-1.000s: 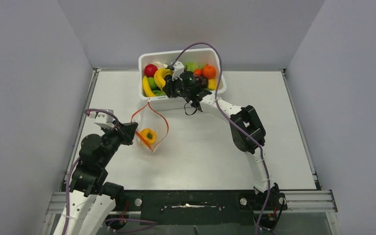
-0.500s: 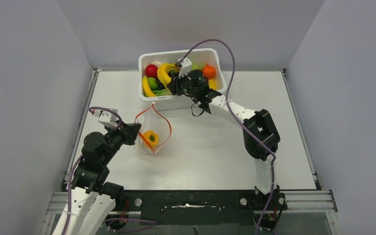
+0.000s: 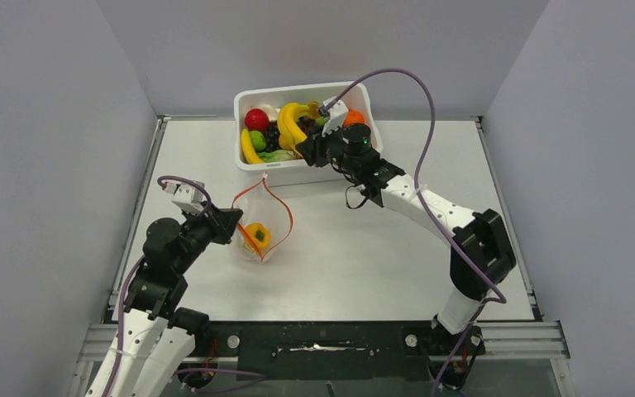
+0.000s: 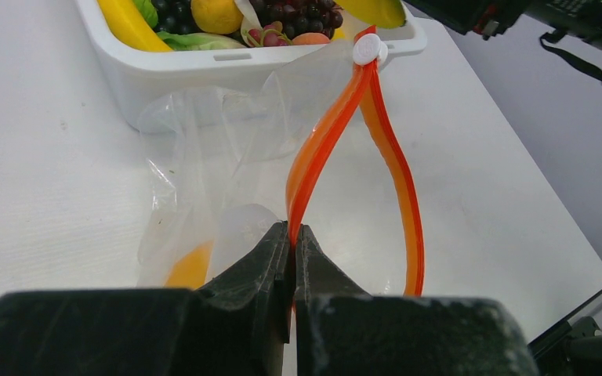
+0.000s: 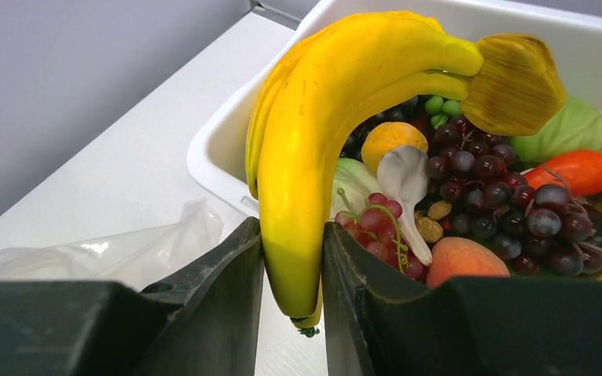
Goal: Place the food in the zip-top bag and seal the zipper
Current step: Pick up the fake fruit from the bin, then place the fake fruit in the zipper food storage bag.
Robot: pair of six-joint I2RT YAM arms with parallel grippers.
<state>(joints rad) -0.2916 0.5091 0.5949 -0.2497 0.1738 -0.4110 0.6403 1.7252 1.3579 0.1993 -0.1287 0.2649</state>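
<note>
The clear zip-top bag (image 3: 266, 222) stands open on the table in front of the tub, an orange-yellow pepper (image 3: 256, 237) inside it. My left gripper (image 4: 291, 232) is shut on one side of the orange-red zipper (image 4: 325, 141), about midway along that side; the strip loops open up to a white slider (image 4: 368, 49). My right gripper (image 5: 291, 262) is shut on the lower tip of a yellow banana bunch (image 5: 321, 117), which hangs above the tub's middle. In the top view the banana bunch (image 3: 291, 122) is over the tub, right of the bag's mouth.
The white tub (image 3: 298, 172) at the table's back holds more food: dark grapes (image 5: 486, 172), a red-orange piece (image 5: 572, 168), a red apple (image 3: 255, 119), a loose banana (image 3: 249, 149) and green pieces. The bag's mouth almost touches the tub's front wall (image 4: 204, 74).
My right gripper has lifted the banana bunch and carried it a little to the right over the tub, with the arm's elbow swinging right. The left gripper and bag shifted slightly right.
</note>
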